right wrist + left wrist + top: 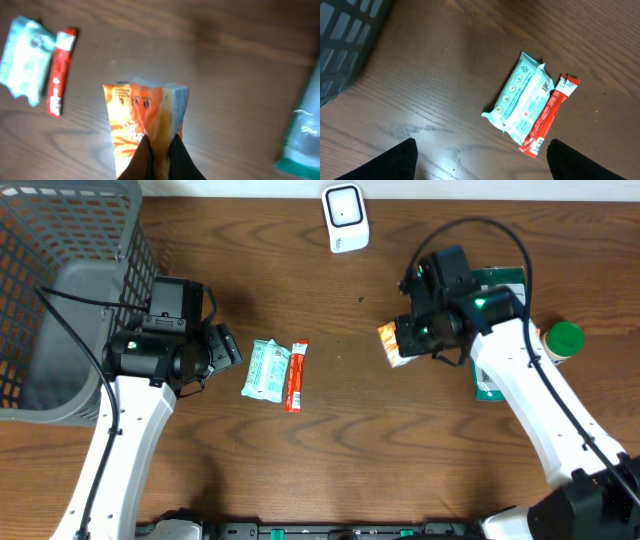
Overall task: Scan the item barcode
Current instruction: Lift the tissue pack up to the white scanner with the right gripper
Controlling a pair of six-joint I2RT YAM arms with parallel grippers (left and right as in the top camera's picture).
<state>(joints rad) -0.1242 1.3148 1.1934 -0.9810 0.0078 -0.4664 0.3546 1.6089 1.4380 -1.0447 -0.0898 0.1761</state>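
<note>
I see a dark, glossy wood-grain table [330,440] with a grey mesh basket [60,240] at left. Right gripper [161,145] is clenched on a crinkly orange packet [145,110], seemingly lifted, near the green pouch. Left gripper [482,152] is spread wide.

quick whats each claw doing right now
Left claw: open, holding nothing.
Right claw: closed on the orange packet.

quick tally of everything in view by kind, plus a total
small packets: 3 (mint packet, red stick, orange packet)
green pouch, partly under the arm: 1
green-capped bottle: 1
white scanner: 1
grey basket: 1
total: 7
</note>
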